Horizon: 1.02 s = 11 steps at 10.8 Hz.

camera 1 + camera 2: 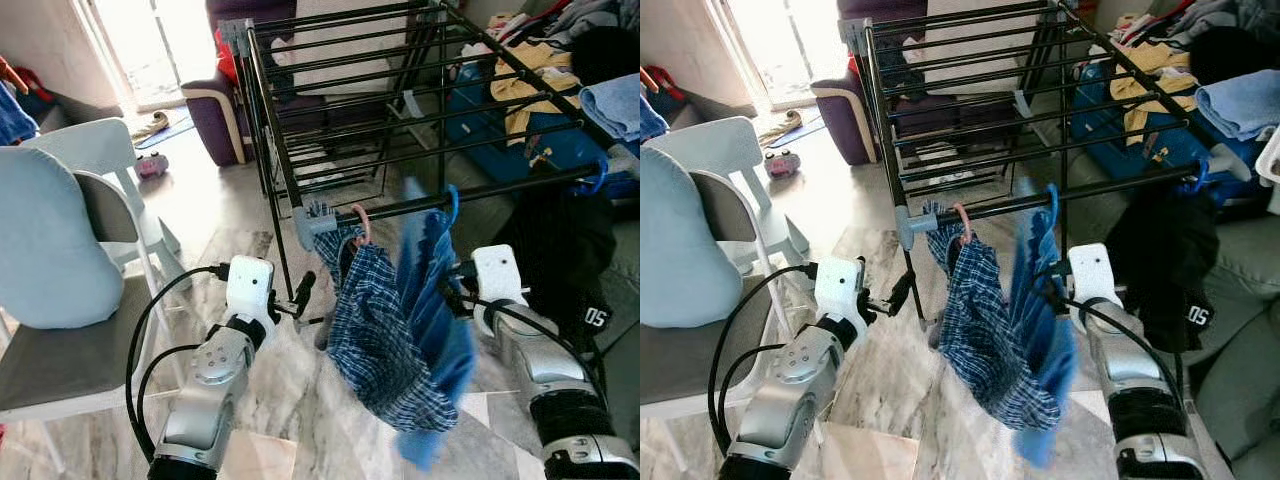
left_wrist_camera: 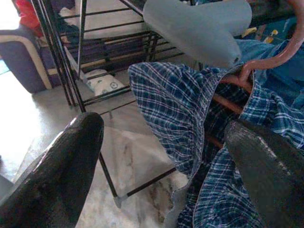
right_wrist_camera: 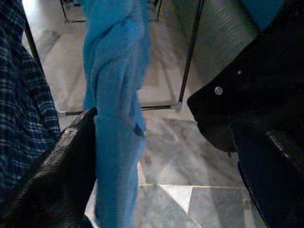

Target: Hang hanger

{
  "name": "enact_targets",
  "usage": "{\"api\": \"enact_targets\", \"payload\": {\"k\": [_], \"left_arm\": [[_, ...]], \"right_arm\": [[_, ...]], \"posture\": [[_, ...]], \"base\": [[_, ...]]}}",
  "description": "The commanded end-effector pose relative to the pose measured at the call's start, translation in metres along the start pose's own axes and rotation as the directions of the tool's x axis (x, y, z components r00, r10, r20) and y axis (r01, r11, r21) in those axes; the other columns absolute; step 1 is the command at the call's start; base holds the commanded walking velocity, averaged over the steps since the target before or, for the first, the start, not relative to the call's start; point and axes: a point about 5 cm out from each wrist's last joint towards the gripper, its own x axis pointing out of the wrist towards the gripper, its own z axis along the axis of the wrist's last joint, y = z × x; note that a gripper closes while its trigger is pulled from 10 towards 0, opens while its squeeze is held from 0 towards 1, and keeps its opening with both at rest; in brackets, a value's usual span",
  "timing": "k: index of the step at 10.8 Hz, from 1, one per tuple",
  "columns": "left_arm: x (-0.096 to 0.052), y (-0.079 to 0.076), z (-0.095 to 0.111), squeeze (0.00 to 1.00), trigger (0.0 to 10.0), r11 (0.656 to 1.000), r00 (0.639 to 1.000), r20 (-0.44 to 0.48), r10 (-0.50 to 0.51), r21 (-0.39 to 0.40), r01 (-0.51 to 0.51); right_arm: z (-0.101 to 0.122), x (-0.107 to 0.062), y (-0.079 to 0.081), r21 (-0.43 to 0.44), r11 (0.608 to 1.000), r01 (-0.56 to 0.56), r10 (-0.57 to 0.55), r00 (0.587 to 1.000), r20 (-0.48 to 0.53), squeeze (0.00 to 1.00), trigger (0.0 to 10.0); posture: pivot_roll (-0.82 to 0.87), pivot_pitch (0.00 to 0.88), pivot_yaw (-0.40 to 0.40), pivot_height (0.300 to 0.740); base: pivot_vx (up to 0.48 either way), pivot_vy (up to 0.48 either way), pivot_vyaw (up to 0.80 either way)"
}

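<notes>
The left gripper (image 2: 161, 166) has its two black fingers (image 2: 57, 175) spread wide apart and they hold nothing. Between them, a little ahead, hangs a blue checked shirt (image 1: 375, 330). In the head views this gripper (image 1: 303, 293) is just beside the shirt, at the corner of the drying rack (image 1: 400, 120), without touching the cloth as far as I can see.

The right gripper (image 3: 166, 161) also has its fingers (image 3: 61, 171) open wide, with nothing gripped. A plain blue garment (image 3: 116, 109) hangs close against one finger, and a black garment (image 3: 247, 85) with a small metal snap is near the other.

The only writing I can read is a white "50" on the black garment (image 1: 597, 318), which hangs from the rack to the right.

The hanger (image 1: 360, 222) is pink, thin, with a curved hook. Its hook sits over the front bar of the rack, next to a grey plastic corner joint (image 1: 313, 222), and the checked shirt hangs on it. A second hook, blue (image 1: 452, 203), is on the same bar just beside it, and carries the blue garment (image 1: 440, 330).

The rack is made of black metal bars and stands on a marble floor (image 1: 300, 400). To its right lie yellow and light blue clothes (image 1: 560, 70). A grey chair (image 1: 70, 260) stands to the left, and a purple armchair (image 1: 215, 110) is behind the rack.
</notes>
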Motion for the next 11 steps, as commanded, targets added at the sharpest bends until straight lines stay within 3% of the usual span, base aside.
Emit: {"api": "enact_targets", "payload": {"k": [1, 2, 3, 4, 5, 11], "left_arm": [[0.0021, 0.0019, 0.0027, 0.0, 10.0, 1.0, 1.0, -0.001, -0.007, 0.018, 0.007], [0.0024, 0.0018, 0.0029, 0.0, 10.0, 1.0, 1.0, -0.001, -0.009, 0.019, 0.009], [0.0024, 0.0018, 0.0028, 0.0, 10.0, 1.0, 1.0, -0.002, -0.009, 0.021, 0.009], [0.0022, 0.0019, 0.0027, 0.0, 10.0, 1.0, 1.0, -0.002, -0.007, 0.021, 0.007], [0.0015, 0.0025, 0.0022, 0.0, 10.0, 1.0, 1.0, -0.004, -0.003, 0.022, 0.003], [0.001, 0.0018, -0.0002, 0.0, 10.0, 1.0, 1.0, -0.02, -0.01, 0.029, 0.011]], "right_arm": [[0.0083, 0.0016, 0.0016, 0.015, 1.0, -0.02, 0.019, 0.999, 0.033, 0.0, 10.0], [0.0105, 0.0019, 0.0046, 0.012, 0.999, -0.048, 0.047, 0.998, 0.041, 0.0, 10.0], [0.0112, 0.0028, 0.0052, 0.009, 0.998, -0.063, 0.062, 0.997, 0.044, 0.0, 8.8], [0.0118, 0.0041, 0.0025, 0.005, 0.999, -0.051, 0.051, 0.998, 0.045, 0.0, 1.1], [0.0122, 0.0054, 0.0028, 0.009, 0.997, -0.075, 0.074, 0.996, 0.042, 0.0, 0.0], [0.0034, 0.007, 0.009, 0.026, 0.987, -0.156, 0.155, 0.988, 0.014, 0.0, 0.2]], "posture": [[-0.12, 0.0, 0.105, 0.74], [-0.12, 0.0, 0.104, 0.74], [-0.12, 0.0, 0.104, 0.74], [-0.12, 0.0, 0.104, 0.74], [-0.12, 0.0, 0.104, 0.74], [-0.11, 0.0, 0.105, 0.74]], "base": [[0.0, 0.0, 0.0], [0.0, 0.0, 0.0], [0.0, 0.0, 0.0], [0.0, 0.0, 0.0], [0.0, 0.0, 0.0], [0.0, 0.0, 0.0]]}}
